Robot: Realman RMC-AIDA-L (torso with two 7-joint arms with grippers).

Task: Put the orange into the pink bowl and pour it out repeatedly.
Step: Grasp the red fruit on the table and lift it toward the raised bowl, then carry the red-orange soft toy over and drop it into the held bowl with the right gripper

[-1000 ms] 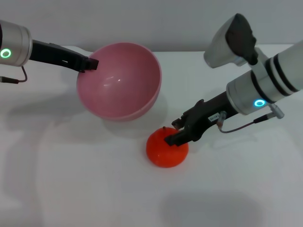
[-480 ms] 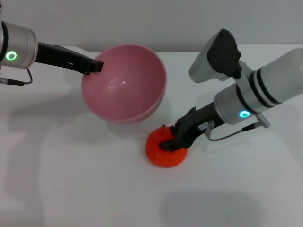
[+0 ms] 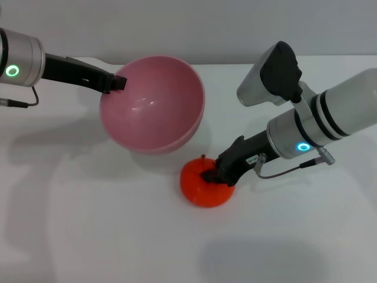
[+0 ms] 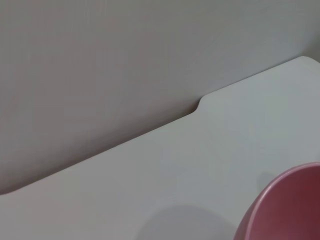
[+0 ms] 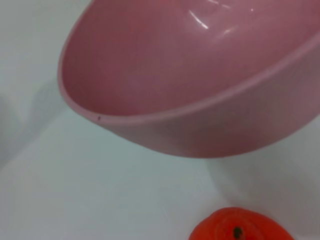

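Risking a slip: right gripper [image 3: 211, 175] pinches only the bumpy top of the orange [image 3: 203, 190], fingers closed narrowly near the dark stem, so could lose the lumpy fruit on lifting and send it rolling across the white desk [image 3: 118, 236]. Could also knock the near rim of the pink bowl [image 3: 152, 103] on the way over, since bowl sits tilted, mouth turned upward. Left gripper [image 3: 113, 81] grips the bowl's far rim, fingers closed on the thin edge; may twist there if bumped. Orange rests on the desk just beside and below the bowl, apart from it, bright orange-red, ridged like a small pumpkin, glossy. Bowl looks deep, smooth, plain pink, empty, with highlights inside. Seen from the right wrist, fruit lies just under the bowl's raised wall.
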